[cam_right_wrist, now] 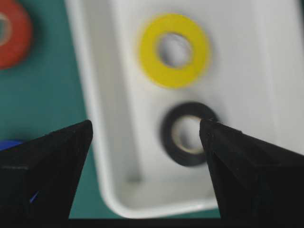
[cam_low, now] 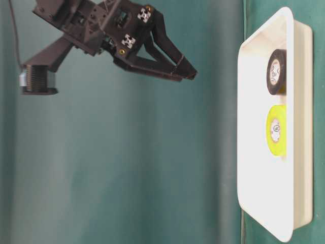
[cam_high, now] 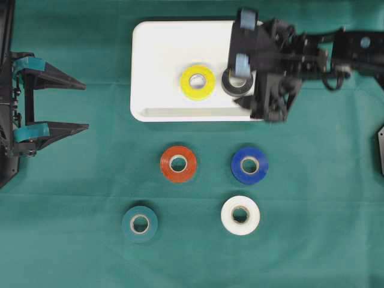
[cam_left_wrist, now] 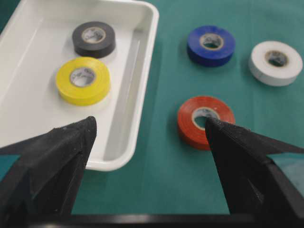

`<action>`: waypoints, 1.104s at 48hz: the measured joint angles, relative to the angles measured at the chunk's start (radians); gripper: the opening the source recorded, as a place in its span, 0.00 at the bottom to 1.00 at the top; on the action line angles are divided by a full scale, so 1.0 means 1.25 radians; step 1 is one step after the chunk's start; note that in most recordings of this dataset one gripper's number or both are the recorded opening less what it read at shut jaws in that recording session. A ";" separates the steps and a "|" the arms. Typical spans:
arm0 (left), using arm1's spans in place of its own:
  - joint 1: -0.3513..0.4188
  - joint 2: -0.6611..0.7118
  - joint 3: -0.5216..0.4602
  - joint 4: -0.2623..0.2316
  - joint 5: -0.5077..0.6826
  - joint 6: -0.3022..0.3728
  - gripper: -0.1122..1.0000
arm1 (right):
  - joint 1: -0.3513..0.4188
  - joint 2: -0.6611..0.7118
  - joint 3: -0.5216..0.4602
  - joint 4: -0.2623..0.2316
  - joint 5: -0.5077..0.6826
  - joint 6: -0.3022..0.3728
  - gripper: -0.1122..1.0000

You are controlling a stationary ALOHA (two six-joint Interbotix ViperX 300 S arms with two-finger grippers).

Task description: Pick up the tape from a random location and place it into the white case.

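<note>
On the green cloth [cam_high: 72,252] near the white case [cam_high: 156,66] lie red [cam_high: 178,163], blue [cam_high: 249,164], white [cam_high: 240,215] and teal [cam_high: 140,224] rolls, the teal one seen only from overhead. Inside the case, the black tape [cam_left_wrist: 93,39] lies beside a yellow roll [cam_left_wrist: 82,80]. Overhead the right gripper [cam_high: 242,41] partly hides the black tape, its jaws spread and empty; the left gripper [cam_high: 59,103] waits well apart, also spread.

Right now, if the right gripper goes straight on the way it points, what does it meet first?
Probably the black tape lying in the white case. The right gripper is open and points down at it, with nothing between. Depth is unclear, so one finger might land on the case floor beside the roll.
</note>
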State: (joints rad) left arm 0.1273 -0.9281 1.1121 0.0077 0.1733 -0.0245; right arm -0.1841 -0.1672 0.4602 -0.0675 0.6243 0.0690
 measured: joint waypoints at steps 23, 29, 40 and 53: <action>0.001 0.000 0.000 0.000 0.000 0.000 0.96 | 0.079 -0.048 0.004 0.001 -0.016 0.023 0.87; 0.000 -0.002 0.000 0.000 0.001 0.000 0.96 | 0.081 -0.099 0.034 0.001 -0.017 0.023 0.87; 0.000 -0.005 0.000 0.000 0.000 0.000 0.96 | 0.081 -0.241 0.134 0.002 -0.061 0.025 0.87; 0.000 -0.005 0.000 0.000 0.000 0.000 0.96 | 0.082 -0.438 0.292 0.001 -0.160 0.031 0.86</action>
State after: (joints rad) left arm 0.1273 -0.9342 1.1121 0.0077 0.1733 -0.0245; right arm -0.0813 -0.7148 0.8253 -0.0660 0.4249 0.1074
